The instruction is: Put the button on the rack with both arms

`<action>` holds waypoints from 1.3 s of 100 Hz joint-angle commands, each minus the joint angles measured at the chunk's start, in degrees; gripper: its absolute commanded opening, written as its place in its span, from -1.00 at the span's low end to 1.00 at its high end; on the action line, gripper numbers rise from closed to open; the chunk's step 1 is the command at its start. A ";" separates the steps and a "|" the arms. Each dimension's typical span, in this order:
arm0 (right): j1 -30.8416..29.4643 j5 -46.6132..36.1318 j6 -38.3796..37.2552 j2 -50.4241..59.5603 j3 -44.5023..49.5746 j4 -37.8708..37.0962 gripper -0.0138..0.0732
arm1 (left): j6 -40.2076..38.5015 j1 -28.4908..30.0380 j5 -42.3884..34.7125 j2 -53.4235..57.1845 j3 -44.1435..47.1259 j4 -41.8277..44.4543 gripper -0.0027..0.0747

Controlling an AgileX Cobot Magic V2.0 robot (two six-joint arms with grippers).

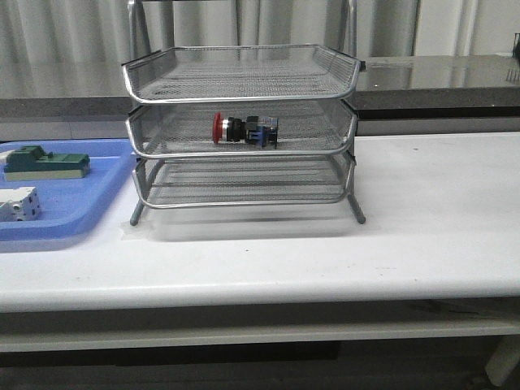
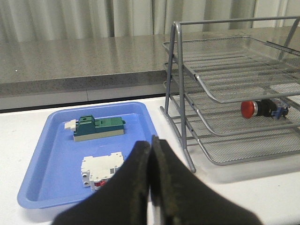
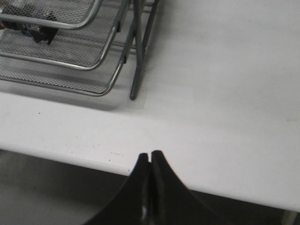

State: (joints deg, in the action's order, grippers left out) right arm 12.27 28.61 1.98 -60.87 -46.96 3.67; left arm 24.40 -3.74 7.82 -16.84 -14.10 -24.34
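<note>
The three-tier silver wire-mesh metal rack (image 1: 241,130) is gleaming on its smooth rod frame, its mesh looking finely perforated. In its middle tier the small button with the glossy red plastic head (image 1: 244,129) is showing a black and silver middle and a blue plastic rear. The flat white surface (image 1: 422,227) is looking smooth and matt. On the left, the flat blue plastic tray (image 1: 97,191) is shining faintly. The far grey speckled stone-like counter (image 2: 70,58) is reflecting light, polished. The left black gripper (image 2: 151,154) is looking matt and slightly rough.

Silver mesh rack (image 1: 244,81); red-black-blue button (image 1: 244,130); blue tray (image 1: 89,207); green block (image 1: 47,163); white block (image 1: 18,204).
</note>
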 commanded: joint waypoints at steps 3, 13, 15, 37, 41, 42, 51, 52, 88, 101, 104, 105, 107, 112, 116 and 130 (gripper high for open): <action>-2.07 -5.90 -0.09 8.06 2.56 -0.11 -0.84 | -0.59 0.19 -4.59 -0.41 -1.54 -0.68 -0.98; -3.43 -6.92 -0.09 14.38 5.74 -0.11 -0.84 | -0.59 0.19 -4.59 -0.41 -1.54 -0.68 -0.98; -3.72 -6.98 -0.09 15.67 6.37 -0.11 -0.84 | -0.59 0.19 -4.59 -0.41 -1.54 -0.68 -0.98; -6.62 -6.68 -0.09 28.61 11.89 -0.11 -0.84 | -0.59 0.19 -4.59 -0.41 -1.54 -0.68 -0.98; -6.76 -6.48 -0.09 30.65 12.66 -0.11 -0.84 | -0.59 0.19 -4.59 -0.41 -1.54 -0.68 -0.98; -6.76 -6.35 -0.09 30.97 12.85 -0.11 -0.84 | -0.59 0.19 -4.59 -0.41 -1.54 -0.68 -0.98; -6.76 -4.55 -0.09 34.43 13.28 -0.06 -0.84 | -0.59 0.19 -4.59 -0.41 -1.54 -0.68 -0.98; -6.76 -4.41 -0.09 34.84 13.28 -0.06 -0.84 | -0.59 0.19 -4.59 -0.41 -1.54 -0.68 -0.98; -6.76 -3.10 -0.09 36.98 13.28 -0.06 -0.84 | -0.59 0.19 -4.59 -0.41 -1.54 -0.68 -0.98; -6.76 -3.10 -0.09 36.98 13.28 -0.06 -0.84 | -0.59 0.19 -4.59 -0.41 -1.54 -0.68 -0.98; -6.76 -3.10 -0.09 36.98 13.28 -0.06 -0.84 | -0.59 0.19 -4.59 -0.41 -1.54 -0.68 -0.98; -6.76 -3.10 -0.09 36.98 13.28 -0.06 -0.84 | -0.59 0.19 -4.59 -0.41 -1.54 -0.68 -0.98; -6.76 -3.10 -0.09 36.98 13.28 -0.06 -0.84 | -0.59 0.19 -4.59 -0.41 -1.54 -0.68 -0.98; -6.76 -3.16 -0.09 36.98 13.28 -0.06 -0.84 | -0.59 0.19 -4.59 -0.41 -1.54 -0.68 -0.98; -6.76 -3.20 -0.03 36.98 13.28 -0.23 -0.84 | -0.59 0.19 -4.59 -0.41 -1.54 -0.68 -0.98; -6.76 -4.87 -0.03 37.04 14.57 -2.43 -0.84 | -0.59 0.19 -4.59 -0.41 -1.54 -0.68 -0.98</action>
State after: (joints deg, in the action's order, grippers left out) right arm 5.93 29.42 1.90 -23.63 -31.91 2.95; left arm 24.40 -3.74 7.82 -16.84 -14.10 -24.34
